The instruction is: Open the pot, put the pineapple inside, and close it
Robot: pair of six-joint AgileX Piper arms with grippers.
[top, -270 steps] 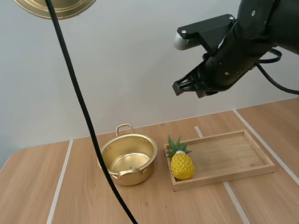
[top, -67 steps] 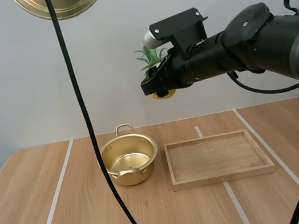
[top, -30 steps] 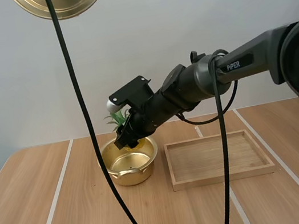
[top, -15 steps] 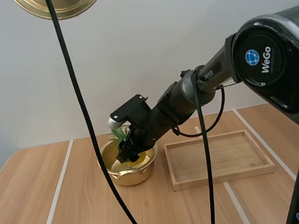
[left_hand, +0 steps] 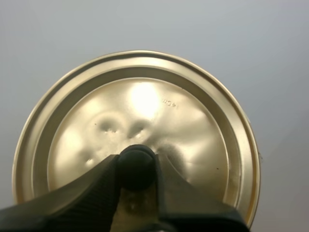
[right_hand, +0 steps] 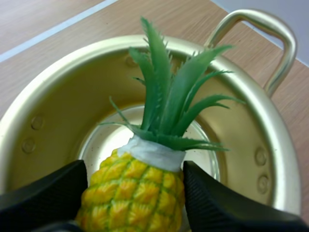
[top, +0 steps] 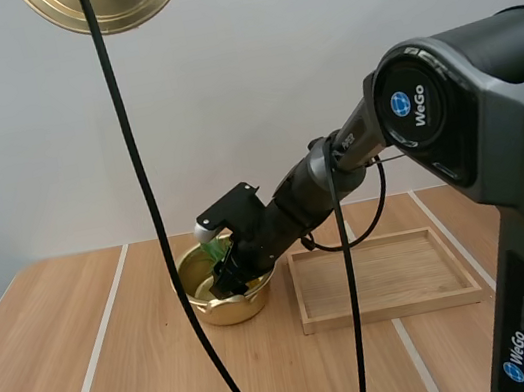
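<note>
Robot lab: plain wall [top: 261, 74], wooden table [top: 93, 388]

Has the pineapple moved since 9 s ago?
Yes. The pineapple left the wooden tray, going left; the right tool now holds it inside the pot.

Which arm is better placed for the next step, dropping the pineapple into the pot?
Right. The right jaws pinch the pineapple, already low in the open pot's mouth, so it likely only needs to release. The left jaws hold the lid by its knob, up high.
</note>
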